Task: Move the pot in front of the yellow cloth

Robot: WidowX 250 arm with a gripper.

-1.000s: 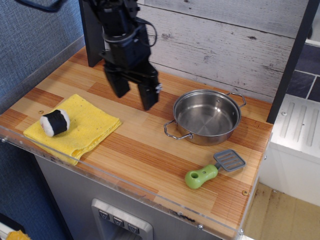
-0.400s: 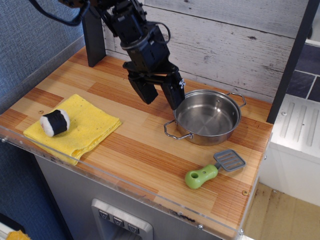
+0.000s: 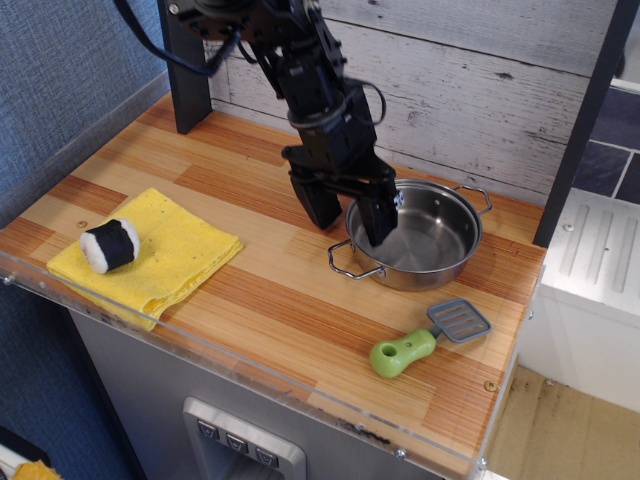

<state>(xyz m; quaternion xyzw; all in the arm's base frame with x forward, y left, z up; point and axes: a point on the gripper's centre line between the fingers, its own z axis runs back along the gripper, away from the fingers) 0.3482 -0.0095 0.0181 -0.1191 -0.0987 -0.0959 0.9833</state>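
A: Where is the stainless-steel pot (image 3: 418,235) found, and how is the gripper (image 3: 350,211) set against it?

B: The pot is seen on the right half of the wooden counter (image 3: 280,290), well apart from the yellow cloth (image 3: 150,252) at the left front. The claw is held spread, nothing gripped: one finger is placed outside the near-left wall, the other inside the bowl, so that the rim is straddled.

A: Why would it be placed so?

B: It is judged that a pinch on the rim is being prepared, since the wire loop handles are thin. The pot would then need to be carried left.

A: Is anything in the way?

B: A sushi roll toy (image 3: 110,245) is lying on the cloth, and a green-handled spatula (image 3: 428,338) is lying just in front of the pot; neither is touched.
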